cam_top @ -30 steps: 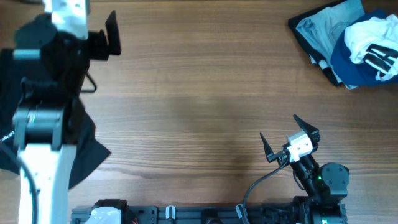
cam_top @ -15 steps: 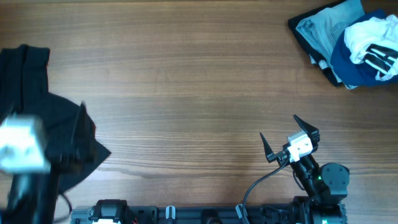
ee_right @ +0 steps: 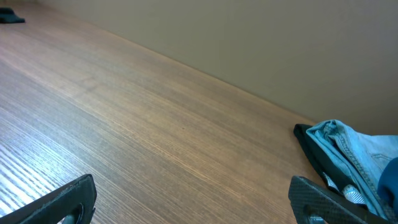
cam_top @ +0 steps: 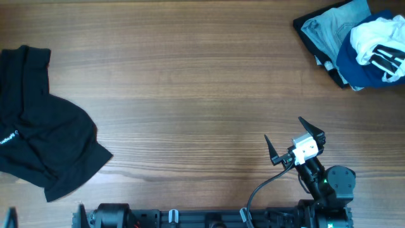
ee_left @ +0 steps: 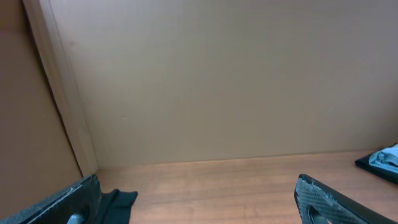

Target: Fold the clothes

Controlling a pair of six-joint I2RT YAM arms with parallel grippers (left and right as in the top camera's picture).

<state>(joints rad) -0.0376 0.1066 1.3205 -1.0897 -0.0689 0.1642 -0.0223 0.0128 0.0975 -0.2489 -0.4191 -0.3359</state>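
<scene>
- The left gripper (ee_left: pixel 200 204) has its fingers wide apart and holds nothing.
- The right gripper (cam_top: pixel 283 127) is wide apart too, empty, low near the front.
- The left arm has just swung out of the top view.
- Now the black cloth (cam_top: pixel 44 130) shows whole, rumpled at the left of the table (cam_top: pixel 190 82).
- The pile (cam_top: pixel 354 44) waits far right; I think a new piece comes next.

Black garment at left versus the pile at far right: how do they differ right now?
The black garment is a single piece spread out loosely; the pile is several pieces heaped together. The black garment is one dark colour; the pile mixes pale grey-blue, dark blue, white and black. Both lie unfolded on the table.
</scene>
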